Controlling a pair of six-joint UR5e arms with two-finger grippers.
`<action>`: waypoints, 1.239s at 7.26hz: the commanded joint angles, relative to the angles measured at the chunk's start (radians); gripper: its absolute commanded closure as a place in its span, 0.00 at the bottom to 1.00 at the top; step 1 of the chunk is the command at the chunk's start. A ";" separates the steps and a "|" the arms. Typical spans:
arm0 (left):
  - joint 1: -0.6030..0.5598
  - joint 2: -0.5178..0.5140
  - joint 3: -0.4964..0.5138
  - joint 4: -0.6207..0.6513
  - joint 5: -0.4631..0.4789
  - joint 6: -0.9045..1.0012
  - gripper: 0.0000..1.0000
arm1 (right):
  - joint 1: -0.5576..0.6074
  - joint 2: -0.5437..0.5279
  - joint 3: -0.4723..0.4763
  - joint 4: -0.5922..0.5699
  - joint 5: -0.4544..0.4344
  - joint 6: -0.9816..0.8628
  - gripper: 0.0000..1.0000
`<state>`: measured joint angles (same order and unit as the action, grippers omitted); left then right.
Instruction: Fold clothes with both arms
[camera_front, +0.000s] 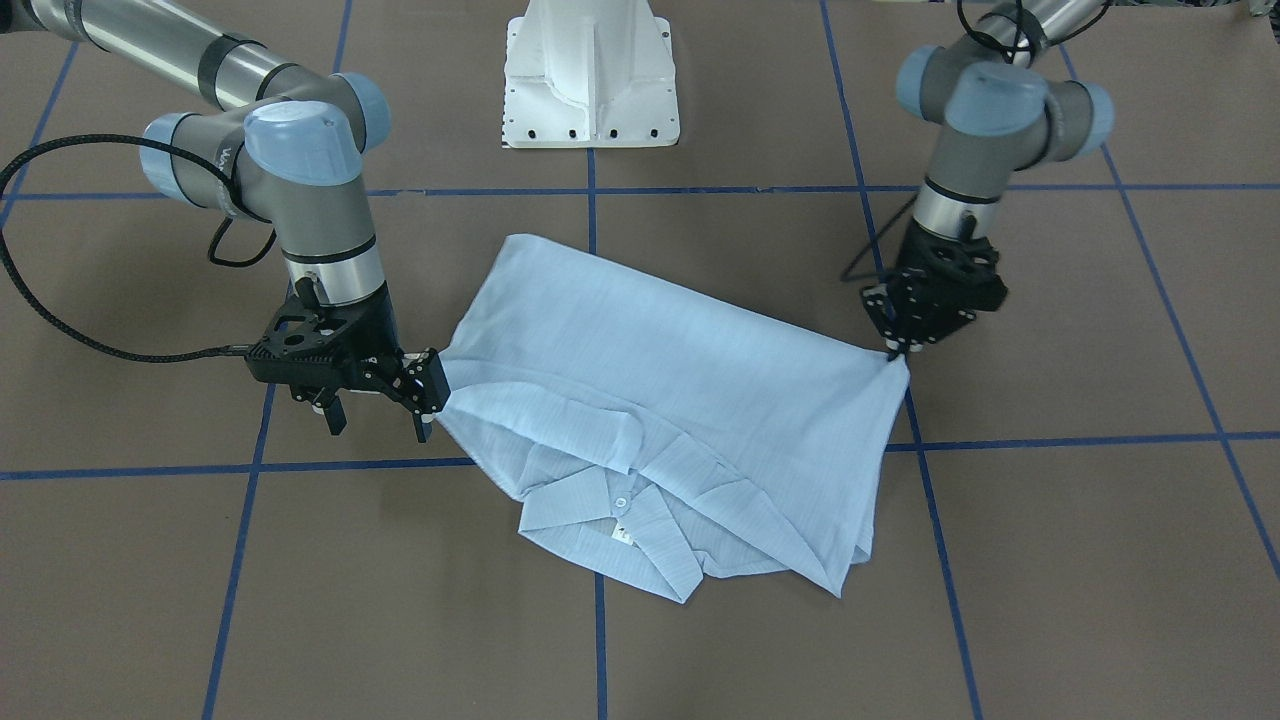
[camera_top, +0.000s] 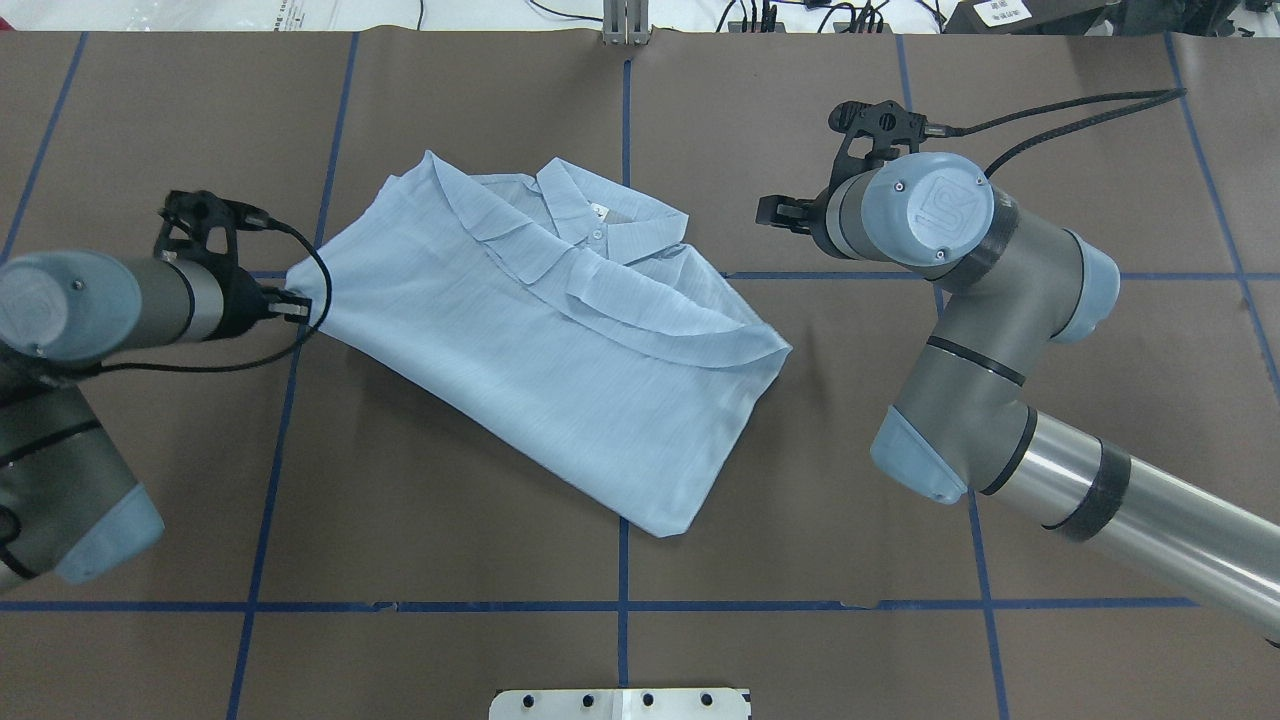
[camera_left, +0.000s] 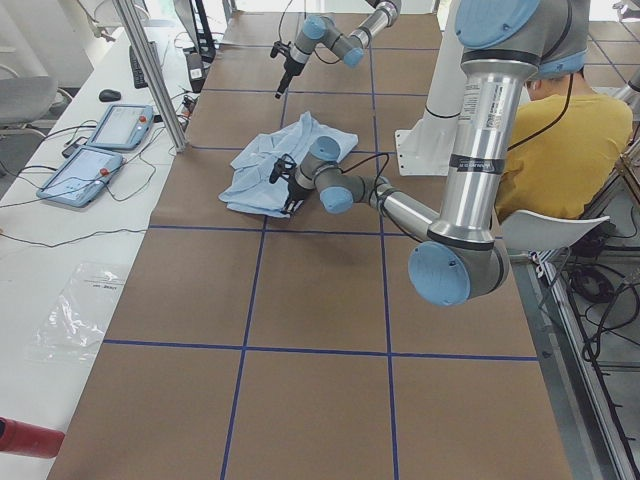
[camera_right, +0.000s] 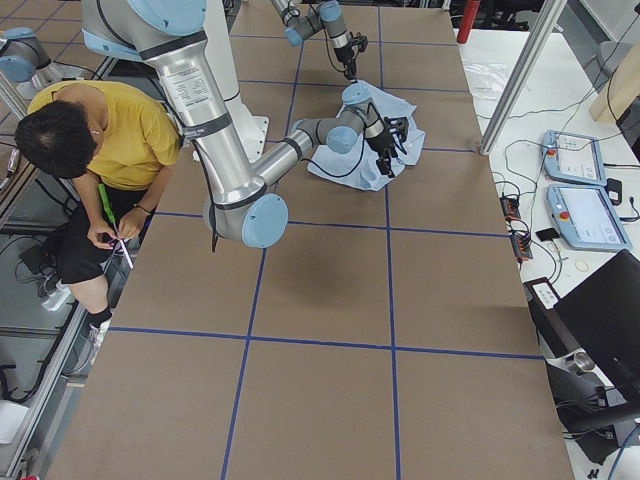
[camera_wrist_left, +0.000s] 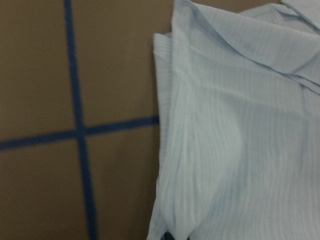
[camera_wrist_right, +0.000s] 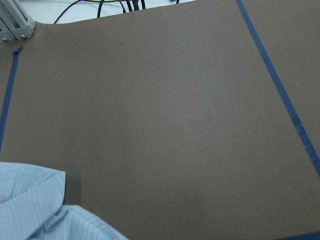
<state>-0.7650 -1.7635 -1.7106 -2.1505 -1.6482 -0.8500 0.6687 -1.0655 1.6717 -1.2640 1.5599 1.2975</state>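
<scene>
The pale blue striped shirt (camera_front: 660, 370) lies folded on the brown table, its collar and buttons on the side away from the robot (camera_top: 560, 370). My left gripper (camera_front: 897, 352) is shut on the shirt's corner a little above the table; it also shows in the overhead view (camera_top: 295, 305). The left wrist view is half filled with the shirt (camera_wrist_left: 240, 140). My right gripper (camera_front: 380, 428) is open and empty, jaws pointing down beside the shirt's other end; overhead (camera_top: 780, 213) it stands apart from the collar. Only a shirt corner (camera_wrist_right: 30, 210) shows in the right wrist view.
The white pedestal base (camera_front: 590, 80) stands at the robot's side of the table. Blue tape lines (camera_front: 590, 190) cross the brown surface. A person in yellow (camera_left: 555, 140) sits beside the robot. Two tablets (camera_left: 100, 140) lie on a side bench.
</scene>
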 joint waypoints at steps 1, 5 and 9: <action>-0.167 -0.252 0.328 -0.005 0.002 0.123 1.00 | -0.033 0.005 0.033 -0.002 -0.009 0.043 0.00; -0.230 -0.570 0.796 -0.193 0.077 0.118 0.93 | -0.104 0.051 0.039 -0.012 -0.067 0.112 0.00; -0.246 -0.412 0.613 -0.279 -0.041 0.154 0.00 | -0.141 0.420 -0.360 -0.057 -0.069 0.409 0.02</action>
<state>-1.0096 -2.2251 -1.0310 -2.4220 -1.6523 -0.7005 0.5348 -0.7571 1.4587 -1.3175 1.4914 1.6059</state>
